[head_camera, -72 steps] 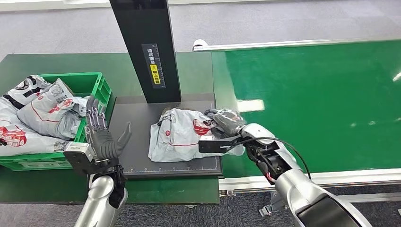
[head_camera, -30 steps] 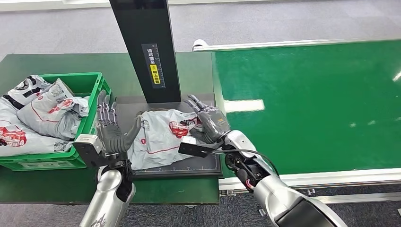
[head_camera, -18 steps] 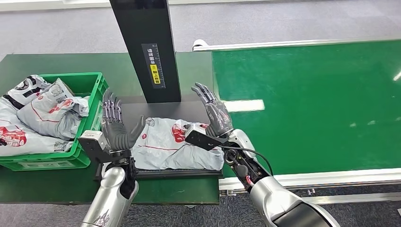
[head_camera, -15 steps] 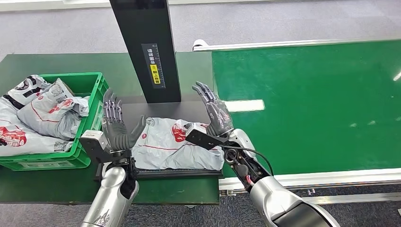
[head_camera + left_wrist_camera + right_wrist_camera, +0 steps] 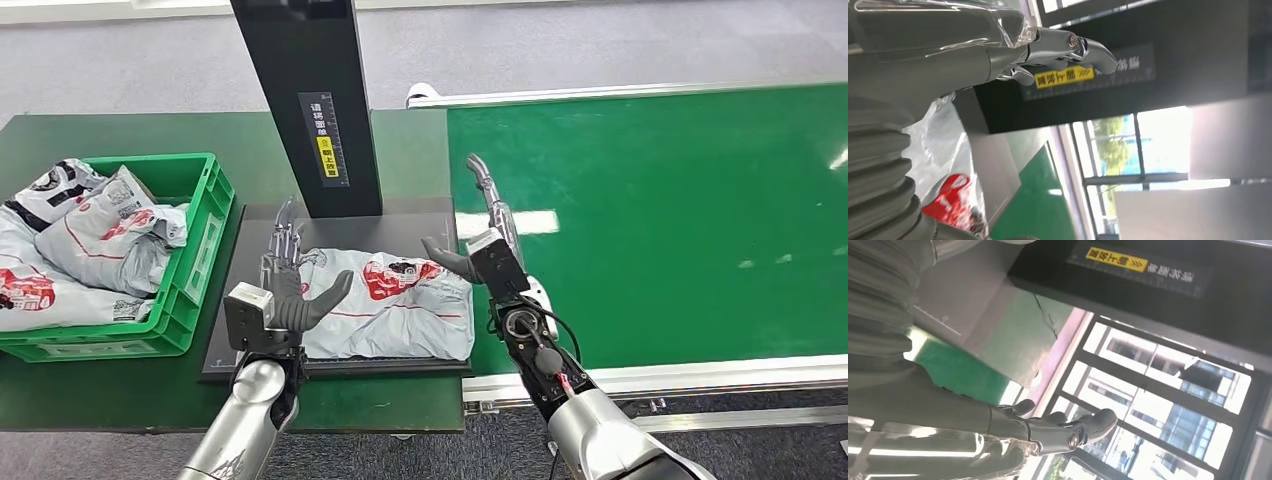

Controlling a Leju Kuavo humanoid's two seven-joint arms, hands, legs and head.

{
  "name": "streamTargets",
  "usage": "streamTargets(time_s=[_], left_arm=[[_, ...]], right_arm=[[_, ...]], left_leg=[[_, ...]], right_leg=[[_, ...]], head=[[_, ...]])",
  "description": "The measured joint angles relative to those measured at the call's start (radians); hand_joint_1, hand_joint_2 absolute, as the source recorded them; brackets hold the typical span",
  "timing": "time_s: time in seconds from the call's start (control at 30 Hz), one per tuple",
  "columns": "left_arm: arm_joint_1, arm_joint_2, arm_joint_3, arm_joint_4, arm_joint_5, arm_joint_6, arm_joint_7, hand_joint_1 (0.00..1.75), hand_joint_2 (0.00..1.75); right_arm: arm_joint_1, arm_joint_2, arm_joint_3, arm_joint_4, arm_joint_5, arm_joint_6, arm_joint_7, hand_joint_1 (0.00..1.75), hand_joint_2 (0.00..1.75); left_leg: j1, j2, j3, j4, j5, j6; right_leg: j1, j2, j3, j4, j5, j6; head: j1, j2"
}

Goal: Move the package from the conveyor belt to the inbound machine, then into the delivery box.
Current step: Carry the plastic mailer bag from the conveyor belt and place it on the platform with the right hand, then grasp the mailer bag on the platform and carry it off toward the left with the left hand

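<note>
Head view: the package (image 5: 385, 305), a grey plastic mailer with red printing, lies flat on the dark platform (image 5: 255, 225) of the inbound machine, at the foot of its black upright column (image 5: 305, 100). Its long axis runs across the platform, from my left side toward the conveyor belt (image 5: 650, 220) on my right, and the end nearest the belt reaches the platform's edge. The red logo (image 5: 385, 278) sits on the far half of the upper face.

My left hand (image 5: 290, 290) stands at the package's left end, palm turned inward toward it, fingers (image 5: 283, 240) straight and raised, thumb spread out over the grey plastic. It holds nothing. I cannot tell whether the thumb touches the mailer.

My right hand (image 5: 480, 235) stands at the package's opposite end, over the seam between platform and belt, edge-on to the camera, fingers extended upward and away, thumb pointing toward the logo. It too is spread wide and empty.

The green delivery box (image 5: 200, 215) sits on the green table just beside the platform's left edge, already holding several similar grey mailers (image 5: 90, 240).

Left wrist view: my extended fingers (image 5: 1068, 47) lie in front of the column's yellow label (image 5: 1064, 77), with the crinkled mailer (image 5: 945, 165) close beside the palm.

Right wrist view: my fingers (image 5: 1068, 430) are stretched out with nothing between them.
</note>
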Motion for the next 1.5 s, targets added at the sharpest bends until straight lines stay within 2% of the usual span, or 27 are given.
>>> streamTargets(time_s=[0.37,0.5,0.6,0.83,0.9,1.1,1.13,1.23,1.3,1.5], left_arm=[[-0.018,0.019,-0.033,0.046,-0.034,0.004,0.000,0.00,1.75],[-0.051,0.035,-0.079,0.123,-0.221,0.027,0.027,0.00,1.75],[-0.067,0.052,-0.138,0.193,-0.383,-0.002,0.072,0.00,1.75],[-0.111,0.060,-0.269,0.350,-0.652,-0.073,0.224,0.00,1.75],[-0.132,0.060,-0.299,0.386,-0.703,-0.090,0.253,0.00,1.75],[-0.161,0.056,-0.332,0.430,-0.739,-0.101,0.264,0.00,1.75],[-0.164,0.056,-0.334,0.434,-0.742,-0.102,0.267,0.36,1.75],[-0.166,0.055,-0.336,0.438,-0.758,-0.110,0.278,1.64,1.75],[-0.166,0.055,-0.335,0.437,-0.772,-0.121,0.280,1.73,1.75],[-0.164,0.050,-0.332,0.433,-0.793,-0.138,0.279,1.73,1.75]], right_arm=[[0.036,-0.032,-0.015,-0.082,-0.018,0.010,-0.001,0.00,1.75],[0.111,-0.053,-0.046,-0.196,-0.064,0.020,-0.001,0.00,1.75],[0.186,-0.073,-0.083,-0.311,-0.062,0.035,-0.001,0.00,1.75],[0.276,-0.084,-0.150,-0.423,-0.002,0.068,-0.001,0.00,1.75],[0.291,-0.084,-0.165,-0.435,0.012,0.079,-0.001,0.00,1.75],[0.312,-0.082,-0.192,-0.452,0.027,0.090,-0.001,0.00,1.75],[0.314,-0.082,-0.195,-0.454,0.028,0.090,-0.001,0.00,1.75],[0.320,-0.079,-0.202,-0.459,0.033,0.095,-0.001,0.00,1.75],[0.325,-0.077,-0.206,-0.461,0.038,0.101,0.000,0.00,1.75],[0.335,-0.070,-0.214,-0.466,0.047,0.107,0.003,0.00,1.75]], left_leg=[[0.000,0.000,0.000,0.000,0.000,0.000],[0.000,-0.003,0.000,0.000,0.000,0.000],[0.000,-0.002,-0.001,0.000,0.000,0.000],[0.000,-0.002,0.000,0.000,0.000,0.000],[0.000,-0.002,0.001,0.000,0.000,0.000],[0.000,-0.003,0.004,0.000,0.000,0.000],[-0.001,-0.003,0.005,0.000,0.000,0.000],[-0.001,-0.003,0.008,0.000,0.000,0.000],[-0.001,-0.004,0.009,0.000,0.000,0.000],[-0.001,-0.008,0.012,-0.001,0.000,0.001]], right_leg=[[0.000,0.000,0.000,0.000,0.000,0.000],[0.000,-0.002,0.000,0.000,0.000,0.000],[0.000,-0.001,0.000,0.000,0.000,0.000],[0.000,-0.001,0.000,0.000,0.000,0.000],[0.000,-0.001,0.002,0.000,0.000,0.000],[-0.001,-0.003,0.007,0.000,-0.001,0.000],[-0.001,-0.003,0.008,0.000,-0.001,0.000],[-0.001,-0.003,0.010,0.000,-0.001,0.000],[-0.001,-0.004,0.012,0.000,-0.001,0.001],[-0.001,-0.007,0.017,-0.001,-0.001,0.001]], head=[[0.000,0.000],[0.000,0.000],[0.000,0.000],[0.000,0.000],[0.000,0.000],[0.000,0.000],[0.000,0.000],[0.000,0.000],[0.000,0.000],[0.000,0.000]])
